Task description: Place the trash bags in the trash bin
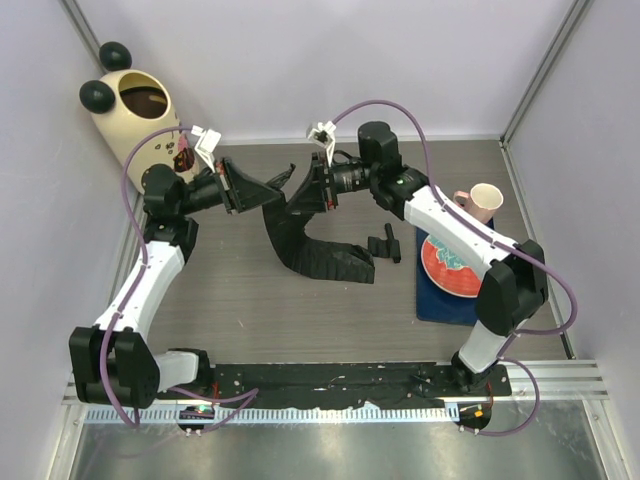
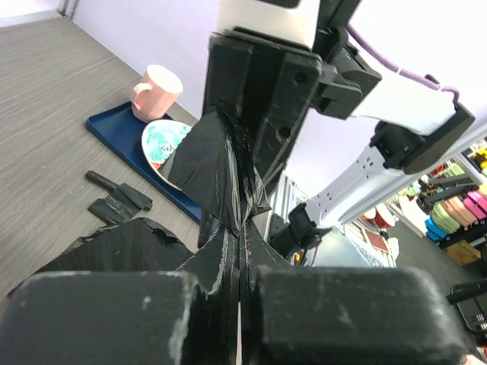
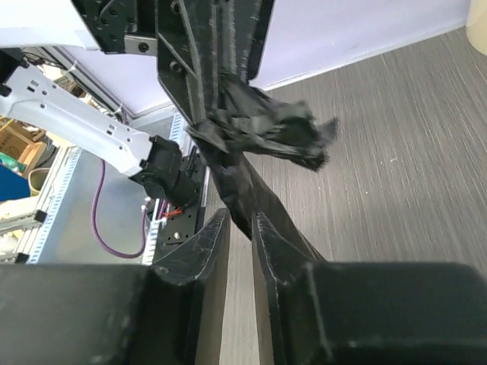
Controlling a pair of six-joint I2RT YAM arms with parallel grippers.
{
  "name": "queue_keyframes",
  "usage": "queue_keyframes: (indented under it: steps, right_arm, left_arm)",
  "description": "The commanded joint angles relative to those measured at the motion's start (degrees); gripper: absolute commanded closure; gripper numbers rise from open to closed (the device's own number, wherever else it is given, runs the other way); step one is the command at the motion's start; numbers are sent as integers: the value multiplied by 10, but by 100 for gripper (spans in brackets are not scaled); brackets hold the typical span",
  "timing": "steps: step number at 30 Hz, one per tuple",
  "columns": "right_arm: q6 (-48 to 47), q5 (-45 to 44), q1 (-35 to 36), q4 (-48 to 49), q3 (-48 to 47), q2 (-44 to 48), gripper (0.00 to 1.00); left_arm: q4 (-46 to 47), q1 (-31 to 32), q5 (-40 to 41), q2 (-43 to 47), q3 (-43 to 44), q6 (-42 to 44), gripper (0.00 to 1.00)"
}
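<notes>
One black trash bag [image 1: 315,255] hangs from my left gripper above the table's middle, and its lower part lies crumpled on the wood. My left gripper [image 1: 240,188] is shut on the bag's left end; the left wrist view shows its jaws [image 2: 242,228] pressed together on the plastic [image 2: 217,171]. My right gripper [image 1: 322,195] faces it from the right. In the right wrist view a narrow gap stands between that gripper's [image 3: 242,215] fingers, and a twisted strand of bag [image 3: 266,125] crosses just past their tips. The cream trash bin [image 1: 140,125] with black ears stands upright at the back left, its mouth upward.
A blue tray [image 1: 440,300] at the right carries a red patterned plate [image 1: 450,265], with a pink cup [image 1: 480,203] at its far end. Small black scraps [image 1: 385,243] lie on the table beside the tray. White walls close in the back and both sides.
</notes>
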State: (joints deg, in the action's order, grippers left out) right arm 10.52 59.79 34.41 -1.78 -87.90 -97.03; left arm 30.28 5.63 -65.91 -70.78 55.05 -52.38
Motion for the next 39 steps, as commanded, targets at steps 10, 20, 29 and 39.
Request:
queue_keyframes:
  steps: [10,20,29,39]
  right_arm:
    - [564,81,-86,485,-18,-25,34]
    - [644,139,-68,533,11,-39,9]
    - [552,151,-45,436,27,-38,6]
    - [544,158,-27,481,-3,-48,99]
  left_arm:
    - [-112,13,-77,68,8,220,100]
    - [-106,18,-62,72,12,244,99]
    - [-108,31,-55,70,22,259,99]
    - [-127,42,-34,72,25,264,99]
